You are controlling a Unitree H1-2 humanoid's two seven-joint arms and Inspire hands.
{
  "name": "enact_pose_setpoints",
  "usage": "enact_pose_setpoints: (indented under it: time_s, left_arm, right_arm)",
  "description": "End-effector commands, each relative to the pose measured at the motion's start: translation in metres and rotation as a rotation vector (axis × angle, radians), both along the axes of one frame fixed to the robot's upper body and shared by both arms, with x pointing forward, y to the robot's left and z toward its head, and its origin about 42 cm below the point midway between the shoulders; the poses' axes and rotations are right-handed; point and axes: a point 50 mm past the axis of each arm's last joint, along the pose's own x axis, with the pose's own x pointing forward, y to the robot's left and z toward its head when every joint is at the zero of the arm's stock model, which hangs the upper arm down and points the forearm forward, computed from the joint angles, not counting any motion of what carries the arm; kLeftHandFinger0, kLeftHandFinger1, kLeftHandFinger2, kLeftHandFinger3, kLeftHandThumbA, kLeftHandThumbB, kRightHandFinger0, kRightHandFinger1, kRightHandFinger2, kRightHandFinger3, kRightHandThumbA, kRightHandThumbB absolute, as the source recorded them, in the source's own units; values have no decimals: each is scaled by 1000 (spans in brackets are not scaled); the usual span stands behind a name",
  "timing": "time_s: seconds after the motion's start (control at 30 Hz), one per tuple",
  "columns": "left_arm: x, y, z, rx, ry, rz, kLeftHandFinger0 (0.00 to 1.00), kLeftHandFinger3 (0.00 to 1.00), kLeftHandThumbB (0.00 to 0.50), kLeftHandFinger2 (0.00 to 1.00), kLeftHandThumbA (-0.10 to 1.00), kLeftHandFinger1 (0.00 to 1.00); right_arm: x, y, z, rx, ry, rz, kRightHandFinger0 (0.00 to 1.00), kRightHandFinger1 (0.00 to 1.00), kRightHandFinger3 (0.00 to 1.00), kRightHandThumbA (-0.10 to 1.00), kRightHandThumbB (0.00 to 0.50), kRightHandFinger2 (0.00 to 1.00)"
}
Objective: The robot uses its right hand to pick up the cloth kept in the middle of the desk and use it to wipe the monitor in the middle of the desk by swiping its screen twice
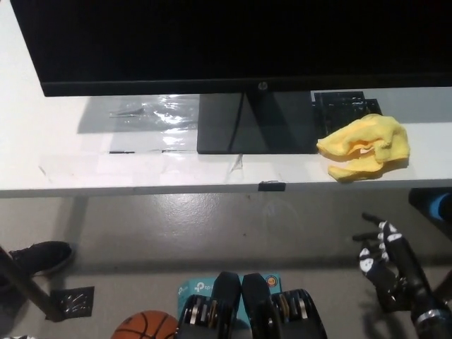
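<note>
A crumpled yellow cloth [366, 147] lies on the white desk [42, 141], to the right of the monitor's stand [244, 123]. The black monitor [226, 42] fills the top of the head view, its screen dark. My black right hand [385, 265] hangs low at the lower right, below the desk's front edge and well short of the cloth. Its fingers are spread apart and hold nothing. My white left hand does not show.
A black square object [346, 106] sits behind the cloth. Clear plastic wrap [152, 111] lies left of the stand. On the floor are a basketball [145, 326], a person's black shoe [39, 256] and a blue box [191, 289].
</note>
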Motion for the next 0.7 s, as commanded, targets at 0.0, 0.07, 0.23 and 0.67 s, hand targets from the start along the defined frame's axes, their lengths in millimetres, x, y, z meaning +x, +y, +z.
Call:
enact_pose_setpoints:
  time_s: [0.0, 0.07, 0.23, 0.67]
  left_arm:
    - [-2, 9, 6, 14, -14, 1, 562, 917, 0, 724, 131, 598]
    - [-2, 8, 6, 13, -11, 3, 572, 920, 0, 729, 138, 611]
    - [-4, 8, 7, 25, -10, -8, 535, 931, 0, 723, 142, 577]
    - [0, 10, 9, 30, -13, -2, 555, 937, 0, 726, 144, 594]
  right_arm:
    - [18, -4, 58, -2, -164, 34, 288, 424, 915, 127, 90, 640]
    - [20, -5, 67, -4, -192, 36, 262, 409, 909, 126, 93, 651]
    - [38, 0, 131, -26, -349, 84, 256, 396, 912, 50, 108, 658]
    - [88, 5, 205, -366, -304, 151, 1000, 1000, 1000, 287, 234, 1000]
